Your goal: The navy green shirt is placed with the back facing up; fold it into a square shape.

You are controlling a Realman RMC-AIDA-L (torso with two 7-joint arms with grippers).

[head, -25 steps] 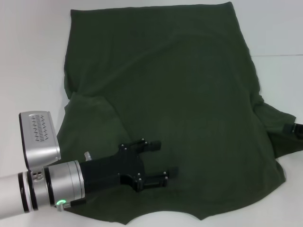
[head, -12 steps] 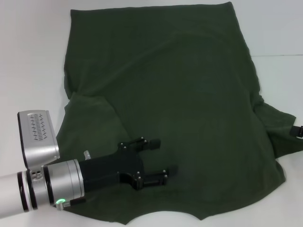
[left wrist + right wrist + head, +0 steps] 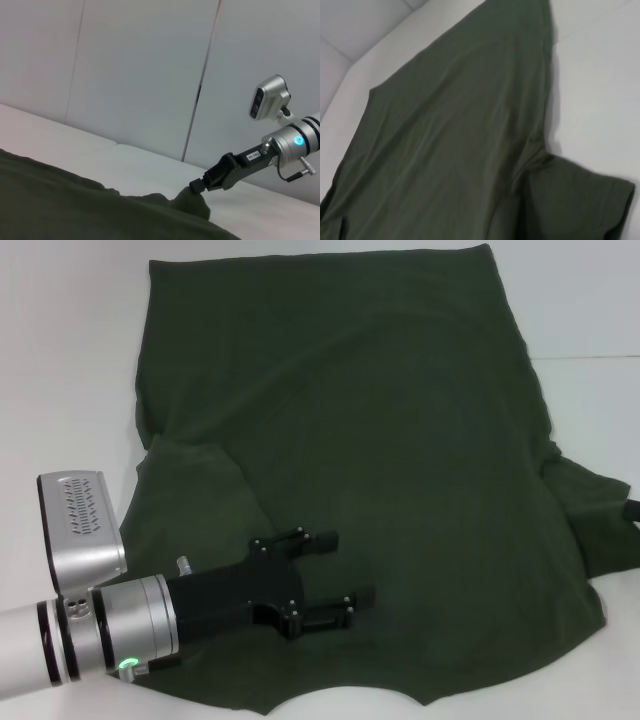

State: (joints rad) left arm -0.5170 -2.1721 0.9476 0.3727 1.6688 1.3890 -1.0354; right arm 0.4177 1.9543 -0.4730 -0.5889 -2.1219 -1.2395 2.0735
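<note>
Head view: high, steeply down on the whole shirt on the white worktop. Left wrist view: low, near cloth level, facing across toward the right tool and back wall. Right wrist view: close, oblique over the same shirt.

A bare test room or lab, not a home. A plain white table fills the head view from edge to edge, and in the left wrist view smooth grey wall panels with straight seams stand behind it, across the upper frame.
</note>
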